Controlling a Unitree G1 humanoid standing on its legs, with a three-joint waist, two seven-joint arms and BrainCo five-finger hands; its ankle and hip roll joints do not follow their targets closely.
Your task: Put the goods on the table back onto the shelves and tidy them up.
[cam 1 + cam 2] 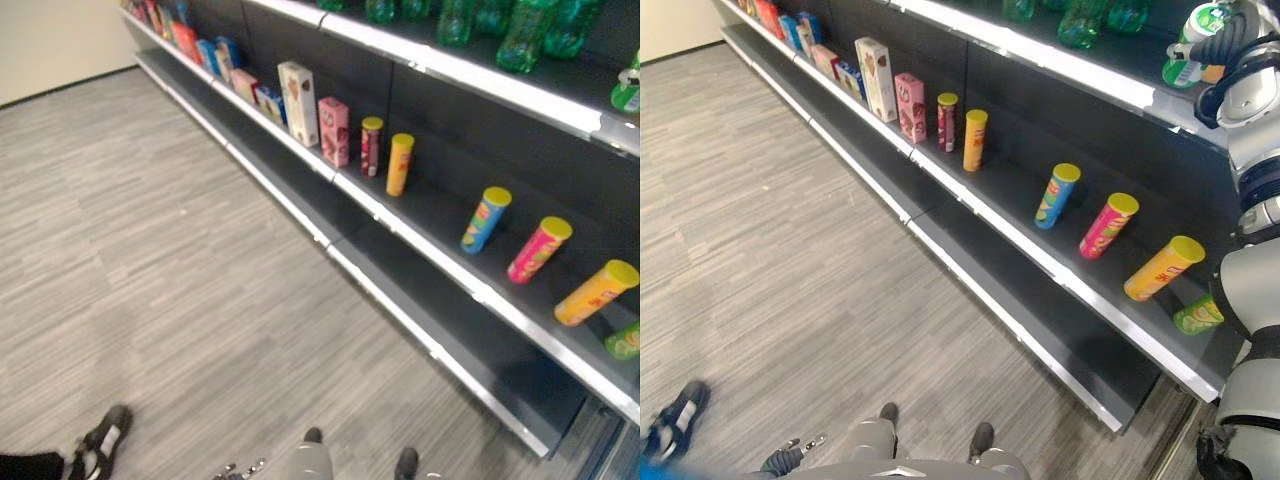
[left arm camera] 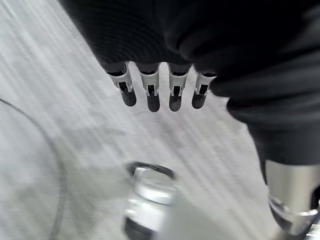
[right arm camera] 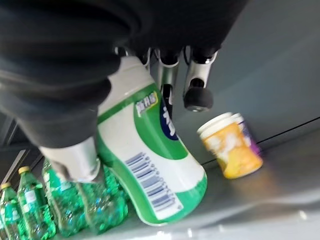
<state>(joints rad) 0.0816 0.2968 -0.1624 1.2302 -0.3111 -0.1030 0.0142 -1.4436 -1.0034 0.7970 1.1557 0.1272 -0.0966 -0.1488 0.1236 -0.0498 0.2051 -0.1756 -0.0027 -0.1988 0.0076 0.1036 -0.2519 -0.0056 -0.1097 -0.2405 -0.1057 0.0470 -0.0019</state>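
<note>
The right hand (image 3: 150, 75) is gripping a white-and-green bottle (image 3: 150, 160), fingers and thumb wrapped round it, holding it tilted over the top shelf (image 3: 280, 170) — its lower edge is at or just above the board, I cannot tell which. A small yellow cup (image 3: 231, 145) is standing just beside it, and green bottles (image 3: 60, 200) are crowding the other side. Letting go while it is leaning could tip it over, into the cup. The left hand (image 2: 160, 90) is hanging relaxed over the floor (image 2: 60, 100), holding nothing.
</note>
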